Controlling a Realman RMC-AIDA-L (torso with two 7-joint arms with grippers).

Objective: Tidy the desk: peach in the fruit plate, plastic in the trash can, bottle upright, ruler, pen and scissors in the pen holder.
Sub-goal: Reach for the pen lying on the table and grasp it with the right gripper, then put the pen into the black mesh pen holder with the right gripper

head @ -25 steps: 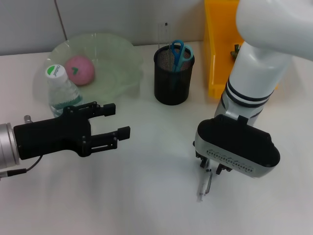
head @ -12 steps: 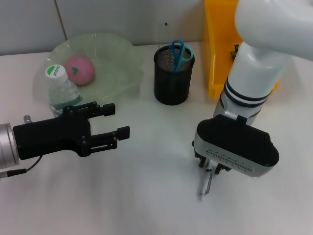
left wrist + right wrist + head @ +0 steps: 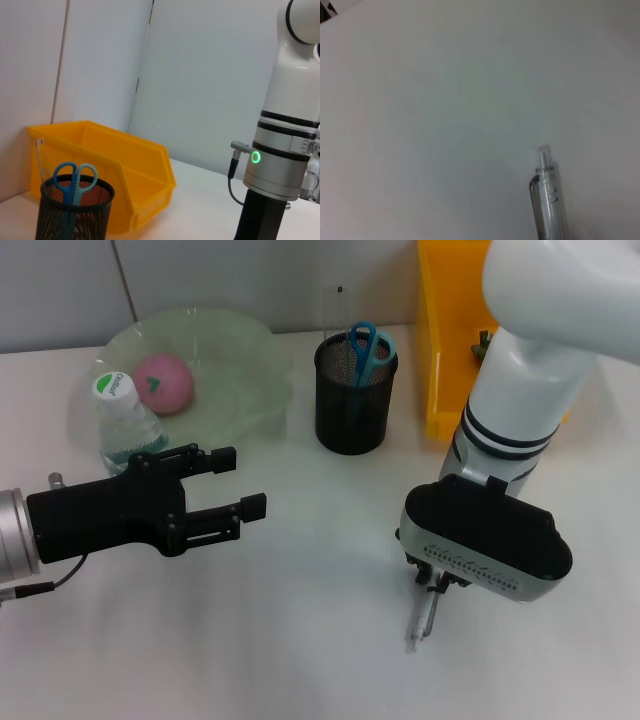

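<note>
A clear pen [image 3: 418,625] lies on the white desk at the front right; it also shows in the right wrist view [image 3: 547,202]. My right gripper [image 3: 436,585] is closed on the pen's upper end, mostly hidden under its white housing. My left gripper [image 3: 246,481] is open and empty, hovering at the left in front of the upright bottle [image 3: 125,425]. The pink peach [image 3: 163,382] sits in the green fruit plate [image 3: 250,340]. The black mesh pen holder [image 3: 352,405] holds blue scissors [image 3: 365,348] and a clear ruler [image 3: 336,315]. Plastic is in view.
A yellow bin [image 3: 445,340] stands at the back right behind my right arm. The left wrist view shows the pen holder [image 3: 75,217], scissors [image 3: 75,180], yellow bin [image 3: 130,175] and my right arm [image 3: 285,155].
My right gripper has closed a little further over the pen's upper end. The left arm has not moved.
</note>
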